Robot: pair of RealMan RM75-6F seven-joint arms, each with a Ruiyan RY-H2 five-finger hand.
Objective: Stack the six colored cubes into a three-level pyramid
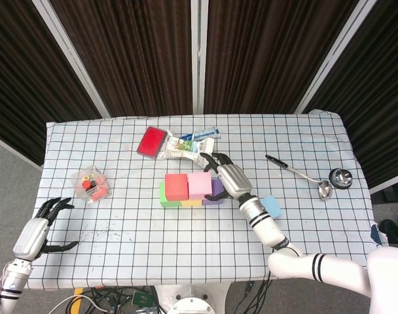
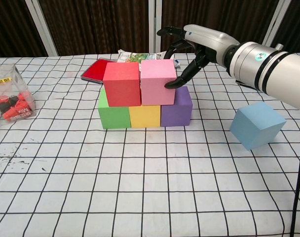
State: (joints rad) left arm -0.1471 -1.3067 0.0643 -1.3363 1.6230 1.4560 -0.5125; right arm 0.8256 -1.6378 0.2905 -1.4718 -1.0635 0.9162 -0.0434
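Observation:
A green cube, a yellow cube and a purple cube form the bottom row at mid-table. A red cube and a pink cube sit side by side on top of them, touching. My right hand reaches from the right; its fingers are spread and one fingertip presses the pink cube's front face near its right edge. A light blue cube lies alone to the right, tilted. My left hand hovers at the table's front left edge, fingers apart, holding nothing.
A clear box of small red parts stands at the left. A red flat case and a snack packet lie behind the stack. A ladle and a small metal cup sit far right.

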